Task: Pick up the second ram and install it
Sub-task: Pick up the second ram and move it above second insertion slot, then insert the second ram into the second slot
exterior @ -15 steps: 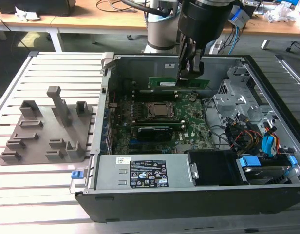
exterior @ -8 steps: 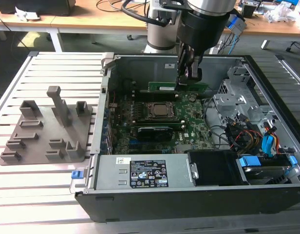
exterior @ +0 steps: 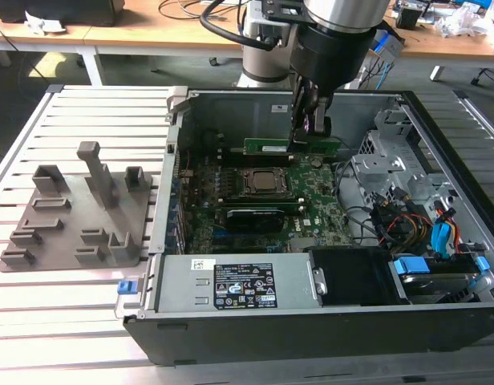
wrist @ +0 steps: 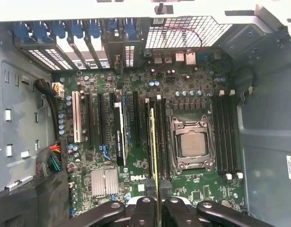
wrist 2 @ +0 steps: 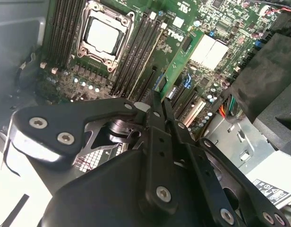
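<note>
silver-and-black arm (exterior: 335,36), black cable (exterior: 223,34) alongside; black claw (wrist 2: 159,97), linkage bars (wrist 2: 202,165) with silver screws (wrist 2: 163,193).

Here's the table (exterior: 70,321): fixture (exterior: 78,216) on the exterior view's left, open case (exterior: 255,108) just beside it on the right | inside, motherboard (exterior: 319,196) on the floor, CPU socket (exterior: 265,183) mid-board | second ram (exterior: 271,147) on edge just behind the socket, gripper (exterior: 309,132) clamped on it from above | power supply (exterior: 231,281) along the near wall
</note>
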`<state>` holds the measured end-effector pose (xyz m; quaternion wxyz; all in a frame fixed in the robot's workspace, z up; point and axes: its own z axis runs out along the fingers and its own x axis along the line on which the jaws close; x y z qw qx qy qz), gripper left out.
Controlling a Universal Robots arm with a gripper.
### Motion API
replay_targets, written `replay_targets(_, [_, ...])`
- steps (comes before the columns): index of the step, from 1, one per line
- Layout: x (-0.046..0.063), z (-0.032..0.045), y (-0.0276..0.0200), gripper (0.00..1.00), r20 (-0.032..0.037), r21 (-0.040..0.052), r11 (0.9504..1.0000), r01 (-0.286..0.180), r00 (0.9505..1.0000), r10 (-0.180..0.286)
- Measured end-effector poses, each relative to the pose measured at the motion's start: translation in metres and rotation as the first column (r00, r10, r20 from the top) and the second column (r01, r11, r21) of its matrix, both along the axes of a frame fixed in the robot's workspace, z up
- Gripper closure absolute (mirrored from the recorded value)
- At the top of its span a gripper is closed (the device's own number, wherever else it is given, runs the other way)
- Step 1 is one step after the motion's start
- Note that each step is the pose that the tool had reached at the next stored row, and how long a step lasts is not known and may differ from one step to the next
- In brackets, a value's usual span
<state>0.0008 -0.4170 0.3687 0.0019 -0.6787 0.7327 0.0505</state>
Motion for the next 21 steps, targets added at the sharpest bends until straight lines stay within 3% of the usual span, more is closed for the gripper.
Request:
replay_targets(13, [0.0,-0.0022,0.0,0.86,0.0,0.0001,1.0,0.0,1.0,0.0])
replay_targets(21, [0.0,-0.0225,0.0002,0.86,-0.0003,0.0001,1.0,0.0,1.0,0.0])
